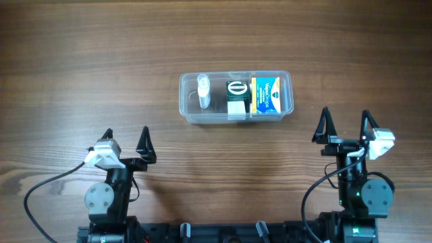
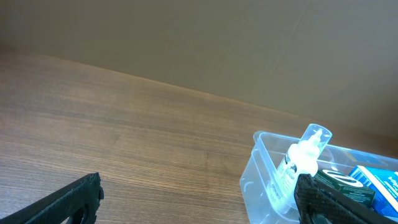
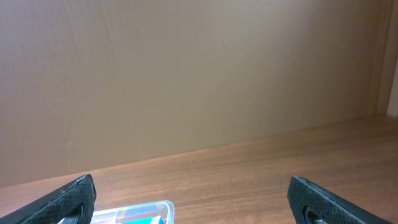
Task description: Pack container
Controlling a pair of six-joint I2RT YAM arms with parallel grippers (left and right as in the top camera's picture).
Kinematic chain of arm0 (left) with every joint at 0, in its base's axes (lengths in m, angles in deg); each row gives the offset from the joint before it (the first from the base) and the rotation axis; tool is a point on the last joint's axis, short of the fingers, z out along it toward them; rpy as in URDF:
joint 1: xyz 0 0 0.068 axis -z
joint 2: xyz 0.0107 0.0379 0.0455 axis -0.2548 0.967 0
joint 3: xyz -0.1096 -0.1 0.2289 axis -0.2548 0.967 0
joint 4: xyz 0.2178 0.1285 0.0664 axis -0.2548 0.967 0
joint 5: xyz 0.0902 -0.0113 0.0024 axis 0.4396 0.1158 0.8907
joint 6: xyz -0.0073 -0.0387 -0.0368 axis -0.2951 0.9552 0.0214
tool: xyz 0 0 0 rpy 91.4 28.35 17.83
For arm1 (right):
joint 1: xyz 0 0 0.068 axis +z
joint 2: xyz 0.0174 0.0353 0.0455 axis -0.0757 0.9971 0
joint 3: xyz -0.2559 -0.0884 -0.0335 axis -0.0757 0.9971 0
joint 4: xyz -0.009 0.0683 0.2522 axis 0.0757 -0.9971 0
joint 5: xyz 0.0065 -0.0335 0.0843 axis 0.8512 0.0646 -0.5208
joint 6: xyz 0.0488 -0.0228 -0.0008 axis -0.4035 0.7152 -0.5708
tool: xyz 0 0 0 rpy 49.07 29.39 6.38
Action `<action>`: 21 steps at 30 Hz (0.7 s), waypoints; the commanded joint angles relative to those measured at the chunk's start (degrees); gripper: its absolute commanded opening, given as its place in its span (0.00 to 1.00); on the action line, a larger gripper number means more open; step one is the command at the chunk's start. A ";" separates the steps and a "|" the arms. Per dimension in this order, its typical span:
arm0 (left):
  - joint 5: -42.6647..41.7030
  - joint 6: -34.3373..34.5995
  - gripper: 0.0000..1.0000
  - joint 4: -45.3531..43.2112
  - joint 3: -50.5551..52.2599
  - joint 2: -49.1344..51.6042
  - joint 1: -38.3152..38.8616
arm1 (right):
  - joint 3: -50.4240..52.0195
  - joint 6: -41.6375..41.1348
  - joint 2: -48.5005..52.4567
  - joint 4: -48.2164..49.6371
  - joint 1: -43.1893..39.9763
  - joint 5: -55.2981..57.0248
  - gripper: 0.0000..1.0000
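Observation:
The clear plastic container [image 1: 192, 113] lies at the table's middle. Inside it are a small clear bottle [image 1: 203, 90] at the left, a dark green and white box [image 1: 236, 98] in the middle and a blue and yellow box [image 1: 268, 96] at the right. My left gripper [image 1: 125, 139] is open and empty, near the front left, apart from the container. My right gripper [image 1: 345, 123] is open and empty at the front right. The left wrist view shows the container's corner [image 2: 258, 177] with the bottle [image 2: 300, 160] in it. The right wrist view shows the container's corner [image 3: 158, 208] at the bottom edge.
The wooden table [image 1: 81, 67] carries nothing else. A black cable [image 1: 47, 183] runs from the left arm's base at the front left. A plain brown wall [image 3: 199, 74] stands behind the table.

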 commanded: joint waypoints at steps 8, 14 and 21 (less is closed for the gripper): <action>-0.87 0.52 1.00 0.04 0.35 -0.42 -0.37 | 4.46 1.99 -9.88 -0.50 0.33 0.70 1.00; -0.85 0.52 1.00 0.04 0.35 -0.42 -0.37 | 8.37 1.88 -11.93 2.08 0.33 0.50 1.00; -0.85 0.52 1.00 0.07 0.35 -0.42 -0.37 | 8.37 1.86 -11.91 -9.99 0.33 0.33 1.00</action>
